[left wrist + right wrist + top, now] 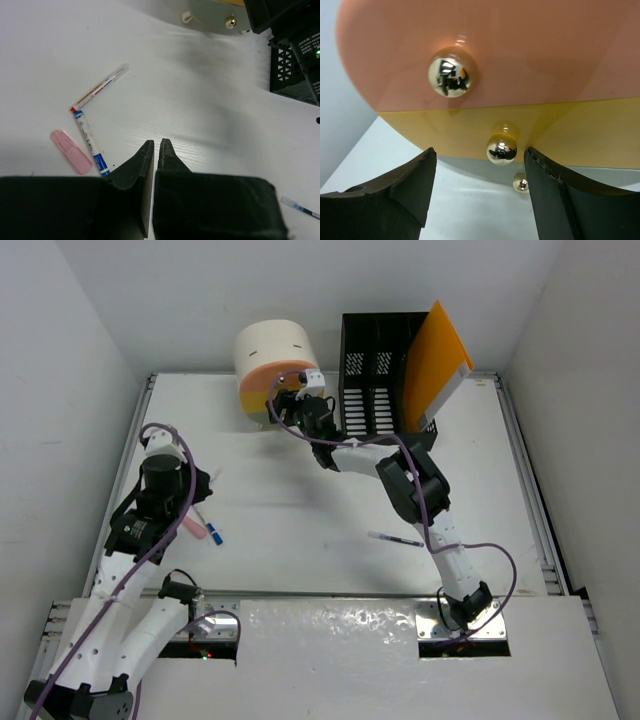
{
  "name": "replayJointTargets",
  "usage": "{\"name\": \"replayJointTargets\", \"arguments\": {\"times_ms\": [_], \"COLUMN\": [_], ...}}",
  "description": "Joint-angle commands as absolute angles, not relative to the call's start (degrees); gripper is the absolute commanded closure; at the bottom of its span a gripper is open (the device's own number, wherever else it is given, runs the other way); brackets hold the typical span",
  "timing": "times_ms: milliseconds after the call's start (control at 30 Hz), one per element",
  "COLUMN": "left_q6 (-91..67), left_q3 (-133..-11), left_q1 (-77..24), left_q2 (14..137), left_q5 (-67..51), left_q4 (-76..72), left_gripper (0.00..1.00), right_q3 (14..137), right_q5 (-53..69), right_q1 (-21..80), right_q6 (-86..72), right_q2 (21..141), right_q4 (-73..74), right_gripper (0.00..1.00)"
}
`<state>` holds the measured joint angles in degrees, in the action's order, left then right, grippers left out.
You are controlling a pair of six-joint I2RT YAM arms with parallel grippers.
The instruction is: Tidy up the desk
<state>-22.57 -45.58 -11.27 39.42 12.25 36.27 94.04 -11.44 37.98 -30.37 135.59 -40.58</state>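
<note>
The white desk [300, 510] holds a round drawer box [272, 355] with pink and yellow drawer fronts. My right gripper [293, 390] is open right in front of it. In the right wrist view its jaws [480, 160] stand either side of the yellow drawer's gold knob [501, 150], not touching it. The pink drawer's knob [451, 76] is above. My left gripper [203, 483] is shut and empty [156, 145], well above the desk. Below it lie a red-capped pen [97, 90], a blue-ended pen [90, 142] and a pink eraser-like piece [71, 151].
A black mesh file organizer [375, 370] with an orange folder [435, 365] stands at the back right. Another pen [395, 538] lies under the right arm. A foil strip [330, 625] runs along the near edge. Walls close the desk in on three sides.
</note>
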Motion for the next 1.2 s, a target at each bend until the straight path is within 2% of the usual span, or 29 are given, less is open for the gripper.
{"name": "replayJointTargets", "arguments": {"times_ms": [0,167,400,567,767,1033,1167], "left_q6": [-23.11,-23.29,-23.38,-23.73,-23.91,-23.73,-23.82], "left_q3": [-48.25,-48.16,-46.41,-46.05,-46.49,-46.67,-46.32], "left_q1": [-11.69,-11.69,-11.69,-11.6,-11.6,-11.6,-11.6], "left_q2": [39.46,40.69,42.1,43.77,45.44,44.65,44.65], "left_q5": [12.04,11.43,10.81,9.84,8.53,9.93,10.19], "left_q4": [35.33,34.89,31.04,28.39,27.33,29.18,29.53], "left_gripper": [1.0,1.0,1.0,1.0,1.0,1.0,1.0], "right_q3": [98.35,98.53,78.0,73.92,80.48,92.36,94.48], "right_q5": [-12.22,-12.13,-13.97,-12.23,-10.02,-8.97,-8.61], "right_q1": [36.65,35.86,35.95,34.28,32.96,32.87,33.05], "right_q6": [-29.27,-30.67,-34.45,-40.67,-49.47,-49.84,-50.53], "right_q2": [136.75,137.82,124.82,123.39,130.33,138.77,140.97], "right_q4": [-43.77,-44.56,-48.34,-45.0,-45.88,-41.84,-41.57], "right_gripper": [0.31,0.31,0.32,0.34,0.4,0.45,0.46]}}
